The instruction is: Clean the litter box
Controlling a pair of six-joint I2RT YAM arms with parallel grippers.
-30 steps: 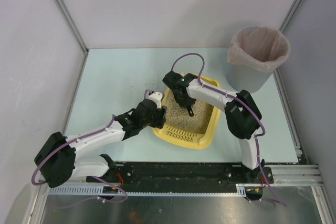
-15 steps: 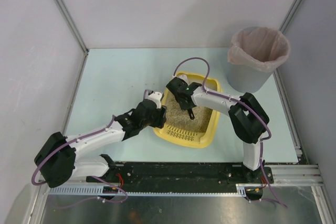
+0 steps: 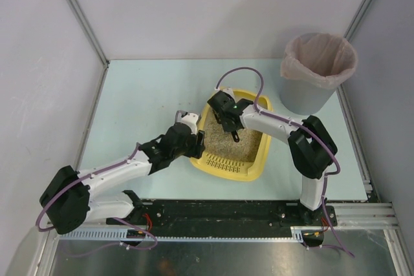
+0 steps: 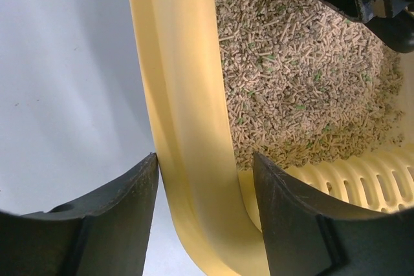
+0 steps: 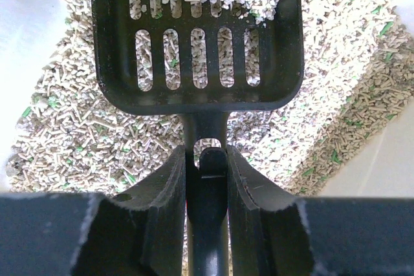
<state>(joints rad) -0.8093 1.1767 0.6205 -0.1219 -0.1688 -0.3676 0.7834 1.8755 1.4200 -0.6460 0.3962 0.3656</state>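
Yellow litter box [image 3: 257, 161] sits mid-table [image 3: 149, 95], right of centre, slotted end toward near edge. Its left wall is pinched by left gripper [image 4: 204, 179], one finger each side. Handle of scoop [image 5: 197, 37] is clamped in right gripper [image 5: 207, 159]; scoop low over litter, pellets heaped at its front.

Likely risks:
- Thin handle rolls in jaws, load spills onto table before reaching bin [image 3: 317, 72] at far right corner.
- Hard dig drags box if wall hold slips.
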